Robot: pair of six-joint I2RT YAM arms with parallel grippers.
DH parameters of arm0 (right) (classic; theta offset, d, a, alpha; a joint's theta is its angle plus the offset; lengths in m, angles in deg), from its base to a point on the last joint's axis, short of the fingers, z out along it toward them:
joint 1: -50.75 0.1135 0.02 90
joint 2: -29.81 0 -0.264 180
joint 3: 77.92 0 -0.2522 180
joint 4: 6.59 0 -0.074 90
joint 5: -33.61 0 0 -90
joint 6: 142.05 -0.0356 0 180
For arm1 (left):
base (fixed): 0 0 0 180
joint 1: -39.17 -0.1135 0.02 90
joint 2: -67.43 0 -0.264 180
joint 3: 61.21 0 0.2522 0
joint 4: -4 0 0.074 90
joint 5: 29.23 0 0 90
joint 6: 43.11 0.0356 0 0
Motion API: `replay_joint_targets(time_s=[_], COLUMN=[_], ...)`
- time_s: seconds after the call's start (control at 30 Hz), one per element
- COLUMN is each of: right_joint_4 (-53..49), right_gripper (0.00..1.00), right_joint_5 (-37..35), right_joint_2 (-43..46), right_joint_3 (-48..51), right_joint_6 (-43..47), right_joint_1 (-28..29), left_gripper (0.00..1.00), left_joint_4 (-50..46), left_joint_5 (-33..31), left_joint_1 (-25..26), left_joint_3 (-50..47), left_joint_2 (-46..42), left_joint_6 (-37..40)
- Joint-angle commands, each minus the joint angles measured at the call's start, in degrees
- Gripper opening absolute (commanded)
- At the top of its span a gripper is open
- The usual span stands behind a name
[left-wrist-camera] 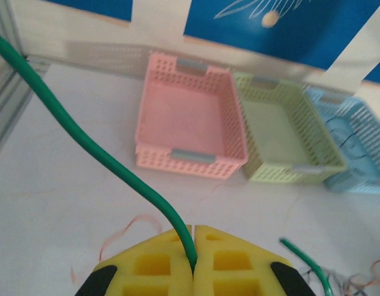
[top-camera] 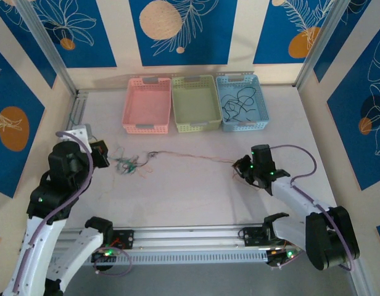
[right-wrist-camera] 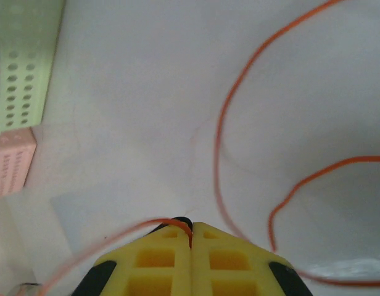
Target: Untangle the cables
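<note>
Top view, left arm: elbow raised and forearm folded over the bench's left side, with the left hand (top-camera: 102,154) high, just left of the tangle of cables (top-camera: 129,163).
Top view, right arm: it reaches forward and low from its base, and the right hand (top-camera: 242,168) points left at the end of the orange-red cable (top-camera: 196,157).
Top view, cables: the tangle lies on the bench (top-camera: 196,203) left of the middle. The orange-red cable runs from it almost straight to the right hand. Black cables (top-camera: 239,102) lie loose in the blue basket (top-camera: 244,126).
Top view, baskets: the pink basket (top-camera: 147,127), green basket (top-camera: 193,127) and blue basket stand side by side along the far edge.
Top view, room: blue wall panels (top-camera: 208,37) with white leaf drawings and orange discs, pale strips between them, and a metal rail (top-camera: 190,234) across the near edge.
Left wrist, hand: the left hand (left-wrist-camera: 194,229) has its yellow pads (left-wrist-camera: 153,262) pressed together on the green cable (left-wrist-camera: 85,142), which arcs up and left out of frame.
Left wrist, surroundings: white bench (left-wrist-camera: 66,185), pink basket (left-wrist-camera: 190,163), green basket (left-wrist-camera: 289,172) and blue basket (left-wrist-camera: 363,185) ahead. Part of the tangle (left-wrist-camera: 338,280) sits at the lower right (blurred).
Right wrist, hand: the right hand (right-wrist-camera: 191,231) is closed tight on the orange-red cable (right-wrist-camera: 224,123), which enters the seam from the left.
Right wrist, surface: more of that cable loops over the pale bench (right-wrist-camera: 128,92). The green basket (right-wrist-camera: 23,74) and pink basket (right-wrist-camera: 11,166) are at the left edge.
</note>
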Motion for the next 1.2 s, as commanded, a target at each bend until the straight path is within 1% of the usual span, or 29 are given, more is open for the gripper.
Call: replay_joint_targets(time_s=[0.0, 0.1, 0.2, 0.27, 0.53, 0.73, 0.9, 0.93, 0.97, 1.03, 1.07, 1.17], right_joint_4=[1.23, 2.29, 2.66, 2.15, 2.92, -3.05, -8.33, -9.3, -10.58, -13.37, -15.73, -20.68], right_gripper=[0.0, 0.0, 0.0, 0.0, 0.0, 0.0, 0.0, 0.03, 0.1, 0.28, 0.34, 0.41], right_joint_5=[3.28, 3.97, 3.78, 3.39, 4.23, 4.19, 7.92, 8.87, 10.04, 12.23, 12.78, 14.71], right_joint_2=[-0.05, -0.35, -0.1, -0.07, 1.24, 5.5, 8.64, 9.0, 9.39, 9.93, 10.23, 11.4], right_joint_3=[2.72, 2.77, 2.11, 1.41, 1.17, -1.01, -2.48, -2.86, -3.37, -4.86, -5.89, -8.8], right_joint_6=[-2.97, -2.52, -0.91, -0.15, 1.58, 6.6, 12.15, 13.13, 14.19, 17.1, 18.38, 21.82], right_joint_1=[-2.95, -2.71, -1.01, -0.26, 1.22, 1.48, 1.18, 1.1, 0.97, 1.07, 0.98, 1.0], left_gripper=[0.0, 0.0, 0.0, 0.0, 0.0, 0.0, 0.0, 0.0, 0.0, 0.0, 0.0, 0.0], left_joint_4=[-6.03, -5.73, -3.5, -3.0, 0.12, 1.84, 2.38, 2.5, 2.58, 2.82, 2.91, 3.12], left_joint_5=[-5.4, -4.21, 1.57, 4.32, 13.08, 17.0, 18.26, 18.7, 19.12, 19.41, 19.46, 19.62], left_joint_1=[-0.87, -0.89, -0.88, -0.92, -0.91, -0.94, -0.91, -0.91, -0.91, -0.91, -0.91, -0.93], left_joint_3=[2.09, 1.12, -1.23, -2.47, -7.38, -9.15, -9.64, -9.76, -9.89, -10.19, -10.3, -10.56], left_joint_2=[-1.16, -1.75, -1.47, -0.75, -0.59, -0.37, 0.4, 0.48, 0.48, 0.3, 0.22, 0.13], left_joint_6=[4.15, 4.25, 3.72, 3.77, 4.24, 4.42, 4.93, 5.04, 5.07, 5.22, 5.14, 5.27])
